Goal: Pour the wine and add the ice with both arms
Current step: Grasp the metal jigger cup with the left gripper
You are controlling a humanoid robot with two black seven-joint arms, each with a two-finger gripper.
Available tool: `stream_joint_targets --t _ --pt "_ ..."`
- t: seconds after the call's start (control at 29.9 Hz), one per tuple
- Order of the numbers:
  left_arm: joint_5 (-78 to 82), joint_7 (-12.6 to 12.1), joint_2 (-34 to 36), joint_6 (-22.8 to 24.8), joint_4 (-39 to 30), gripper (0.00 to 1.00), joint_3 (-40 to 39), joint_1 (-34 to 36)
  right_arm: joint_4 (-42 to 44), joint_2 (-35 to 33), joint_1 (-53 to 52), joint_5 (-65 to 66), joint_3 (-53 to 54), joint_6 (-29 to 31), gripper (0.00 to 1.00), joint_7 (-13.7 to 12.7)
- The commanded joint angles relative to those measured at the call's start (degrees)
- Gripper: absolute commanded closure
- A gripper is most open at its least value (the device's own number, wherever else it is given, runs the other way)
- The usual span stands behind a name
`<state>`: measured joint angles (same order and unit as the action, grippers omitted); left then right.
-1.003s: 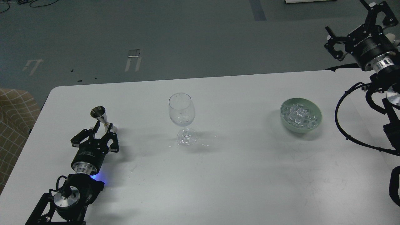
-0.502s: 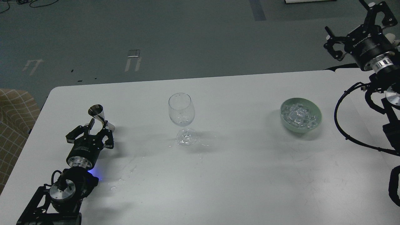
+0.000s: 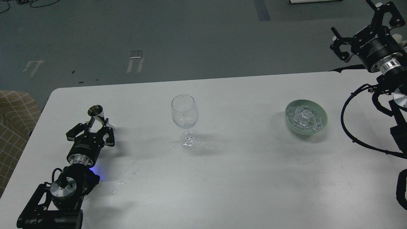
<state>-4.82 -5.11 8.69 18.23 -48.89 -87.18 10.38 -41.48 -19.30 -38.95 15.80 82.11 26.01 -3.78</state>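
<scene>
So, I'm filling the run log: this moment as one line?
left gripper: around jigger, grip unclear | right gripper: raised, empty | glass: upright, centre | ice: in bowl

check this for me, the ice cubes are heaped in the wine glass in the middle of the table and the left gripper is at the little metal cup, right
Not quite. The head view shows the ice heaped in the green bowl on the right side of the table, not in the wine glass, which stands mid-table. The left gripper is at the little metal cup, as you said.
</scene>
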Motion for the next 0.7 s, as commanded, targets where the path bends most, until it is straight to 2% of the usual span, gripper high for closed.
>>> stream_joint_targets --t 0.0,0.17,0.4,0.54,0.67 --pt "-0.02 0.01 0.01 0.14 1.42 0.56 0.0 1.39 0.0 0.05 -0.07 0.02 -0.02 -0.09 0.0 -0.08" --pt "-0.02 0.01 0.01 0.23 4.94 0.55 0.08 4.03 0.08 0.05 0.01 0.02 -0.02 -0.09 0.0 0.0" --pt "-0.1 0.01 0.01 0.32 5.56 0.56 0.0 4.83 0.17 0.05 -0.07 0.11 -0.02 -0.09 0.0 -0.08" --pt "-0.1 0.01 0.1 1.63 5.56 0.63 0.08 4.65 0.17 0.05 -0.07 0.19 -0.11 -0.09 0.0 -0.08" --pt "-0.1 -0.08 0.1 2.87 5.56 0.65 0.08 4.47 0.17 0.05 -0.07 0.19 -0.11 -0.09 0.0 -0.08"
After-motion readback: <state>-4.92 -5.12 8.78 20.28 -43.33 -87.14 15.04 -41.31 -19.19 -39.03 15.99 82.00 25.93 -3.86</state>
